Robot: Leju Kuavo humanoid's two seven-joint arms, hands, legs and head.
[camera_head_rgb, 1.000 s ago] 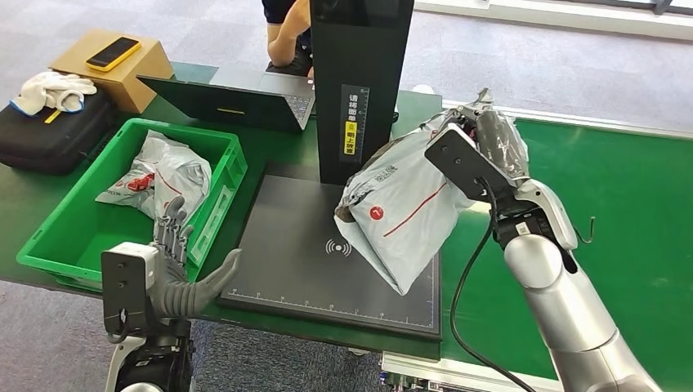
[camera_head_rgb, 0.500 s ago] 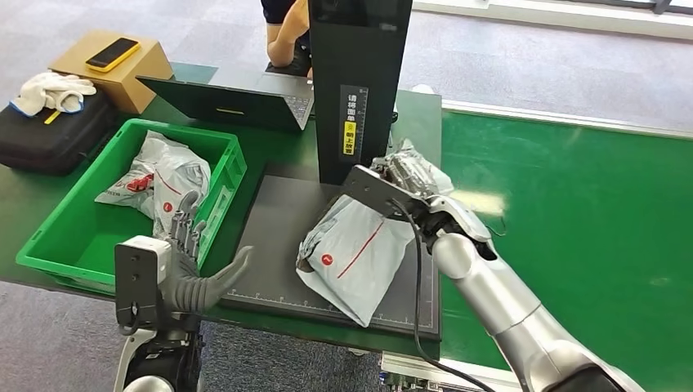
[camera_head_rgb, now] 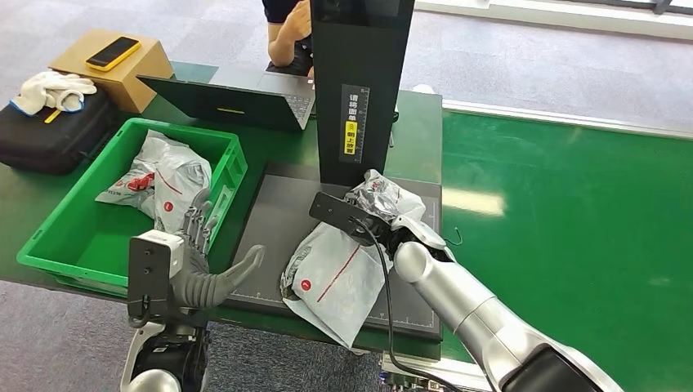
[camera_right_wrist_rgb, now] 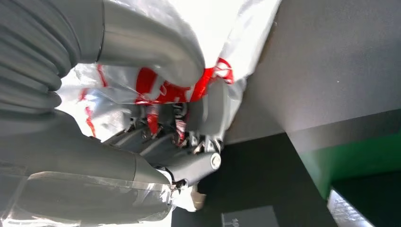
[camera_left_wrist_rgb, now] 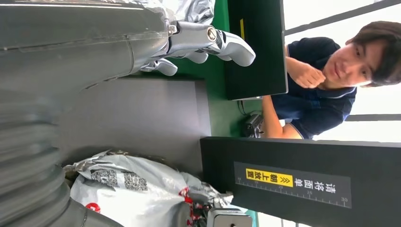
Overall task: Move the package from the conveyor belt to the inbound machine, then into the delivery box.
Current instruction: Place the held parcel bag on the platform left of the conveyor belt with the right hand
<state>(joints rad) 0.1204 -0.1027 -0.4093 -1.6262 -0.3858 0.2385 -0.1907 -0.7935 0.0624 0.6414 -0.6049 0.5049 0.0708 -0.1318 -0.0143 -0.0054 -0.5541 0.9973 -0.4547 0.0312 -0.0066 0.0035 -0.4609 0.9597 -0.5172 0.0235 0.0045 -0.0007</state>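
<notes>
Package [camera_head_rgb: 337,273], grey-white plastic mailer with red stripe and logo, lies on the black scan pad of the inbound machine [camera_head_rgb: 282,220], its lower corner hanging past the pad's front edge. Right hand [camera_head_rgb: 377,211] grips the package's bunched top end near the machine's upright black column [camera_head_rgb: 359,90]; in the right wrist view the fingers [camera_right_wrist_rgb: 156,142] curl into the crumpled plastic. Left hand [camera_head_rgb: 200,265] hovers empty, fingers spread, thumb out, between the green delivery box [camera_head_rgb: 57,237] and the pad. Box holds what looks like two similar mailers [camera_head_rgb: 159,175]. Laptop [camera_head_rgb: 237,98] sits behind, a person [camera_left_wrist_rgb: 326,80] beyond it.
</notes>
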